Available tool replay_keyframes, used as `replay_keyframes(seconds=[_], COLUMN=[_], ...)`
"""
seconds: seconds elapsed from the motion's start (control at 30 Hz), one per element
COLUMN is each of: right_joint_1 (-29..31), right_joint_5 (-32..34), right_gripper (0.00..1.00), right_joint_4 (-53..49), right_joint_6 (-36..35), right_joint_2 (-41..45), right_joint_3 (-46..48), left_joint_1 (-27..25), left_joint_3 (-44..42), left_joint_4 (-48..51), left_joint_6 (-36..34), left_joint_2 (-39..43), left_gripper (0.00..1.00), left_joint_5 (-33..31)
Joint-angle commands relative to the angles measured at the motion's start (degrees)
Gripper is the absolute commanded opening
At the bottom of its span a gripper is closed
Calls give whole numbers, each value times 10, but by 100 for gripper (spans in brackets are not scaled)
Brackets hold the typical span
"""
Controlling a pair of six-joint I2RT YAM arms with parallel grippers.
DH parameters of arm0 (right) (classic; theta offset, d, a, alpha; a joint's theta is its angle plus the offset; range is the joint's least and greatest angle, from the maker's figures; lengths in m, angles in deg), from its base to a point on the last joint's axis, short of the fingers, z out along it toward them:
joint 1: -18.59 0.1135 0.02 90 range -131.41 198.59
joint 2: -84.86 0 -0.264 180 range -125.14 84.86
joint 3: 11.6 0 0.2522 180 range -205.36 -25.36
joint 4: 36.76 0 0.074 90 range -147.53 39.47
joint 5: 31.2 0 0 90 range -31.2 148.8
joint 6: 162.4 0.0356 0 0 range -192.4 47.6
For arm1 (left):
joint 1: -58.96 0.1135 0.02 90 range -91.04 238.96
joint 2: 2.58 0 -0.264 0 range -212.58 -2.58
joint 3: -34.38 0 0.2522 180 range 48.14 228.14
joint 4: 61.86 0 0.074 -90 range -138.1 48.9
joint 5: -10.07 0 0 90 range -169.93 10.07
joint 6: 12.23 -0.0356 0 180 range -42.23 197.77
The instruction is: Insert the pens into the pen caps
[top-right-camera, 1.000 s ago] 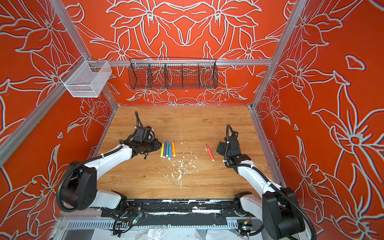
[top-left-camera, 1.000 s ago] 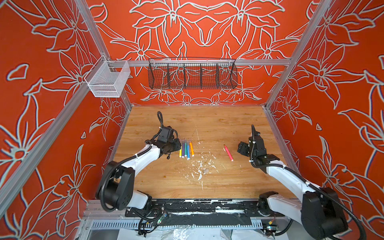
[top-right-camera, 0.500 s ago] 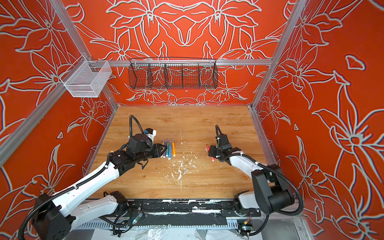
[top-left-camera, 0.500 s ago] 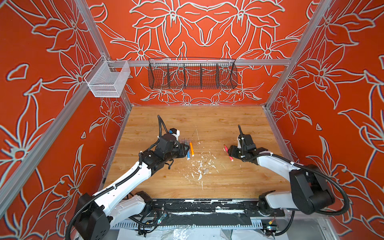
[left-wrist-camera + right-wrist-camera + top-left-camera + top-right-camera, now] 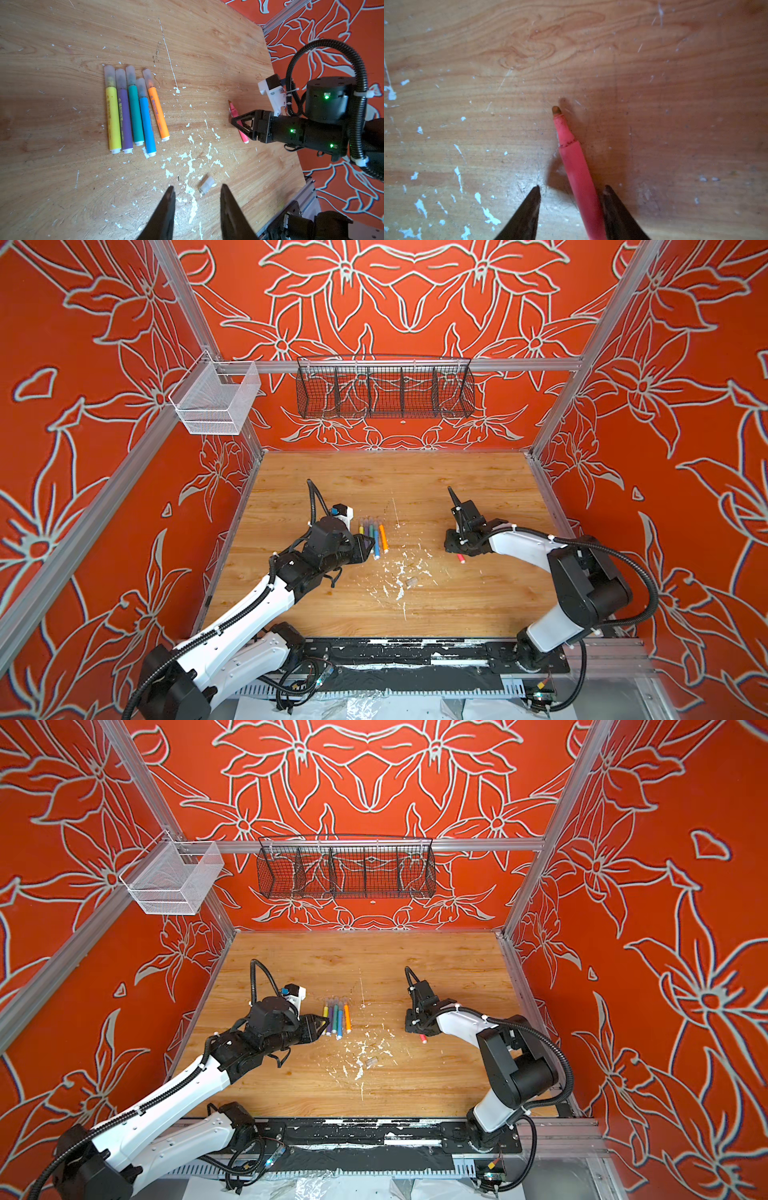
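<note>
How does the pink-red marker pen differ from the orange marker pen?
The orange marker pen wears a clear plastic cap; the pink-red marker pen has a bare tip. The orange one ends a row of five pens; the pink-red one lies apart, straddled by the right pincer. Both lie on the wooden table.

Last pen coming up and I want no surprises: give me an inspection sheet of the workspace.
Surface: wood table, scuffed.
Job's things: five capped pens in a row; pink pen uncapped; loose cap lying apart from it.
Clutter: white paint flecks mid-table.
Grippers: left gripper open, near the cap; right gripper open, astride the pink pen.
Cables: hoses loop over both wrists, no snag seen.
Surroundings: wire basket, mesh bin hung up; floral walls.
</note>
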Motion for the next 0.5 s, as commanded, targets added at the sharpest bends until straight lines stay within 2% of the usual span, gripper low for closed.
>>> replay_keyframes(seconds=[0.0,0.2,0.47], right_joint_1=[11,29,59], right_joint_5=[-6,-22,-36], right_gripper=[45,36,28], right_joint_4=[-9,23,74], right_joint_6=[12,46,88], right_joint_2=[-3,-2,0], right_joint_3=[-3,12,33], left_joint_1=[-3,-11,-57], left_joint_3=[-5,-14,-11], left_joint_4=[-5,-27,-49], left_joint_6=[10,27,50], left_joint_2=[-5,-18,-75], left_gripper=[34,35,34], left_joint_5=[-2,-3,-48])
